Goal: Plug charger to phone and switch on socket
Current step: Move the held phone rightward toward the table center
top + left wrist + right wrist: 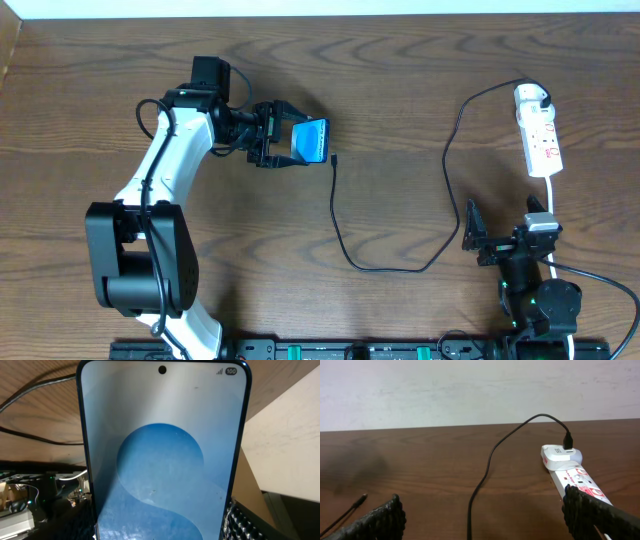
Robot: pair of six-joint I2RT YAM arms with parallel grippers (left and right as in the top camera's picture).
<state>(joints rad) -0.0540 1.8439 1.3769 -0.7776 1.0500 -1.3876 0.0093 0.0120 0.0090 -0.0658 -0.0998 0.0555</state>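
Jaws of the left gripper [297, 138] are pinching the phone [311, 141] by its long edges, so that its bright blue screen, with a darker circle on it, faces back up the arm and fills the left wrist view. The phone is held clear of the table [400, 60]. Just beyond those jaws, a little past the phone's far end, the plug tip [335, 158] of the charger [334, 200] lies on the table, close to the phone but apart from it. From there the thin black cable runs away from the left jaws, loops across the wood, and passes in front of the right gripper [482, 496] before climbing to the white adapter [532, 97]. The adapter sits plugged into the far end of the socket [543, 140], with the cable entering its top. The right jaws are spread wide and hold nothing. In the right wrist view the cable runs up between them, the plug tip lies off to their left, and the near end of the socket, with its red markings, sits just ahead of the right-hand finger [600, 517]. The state of the socket's switch is too small to make out.
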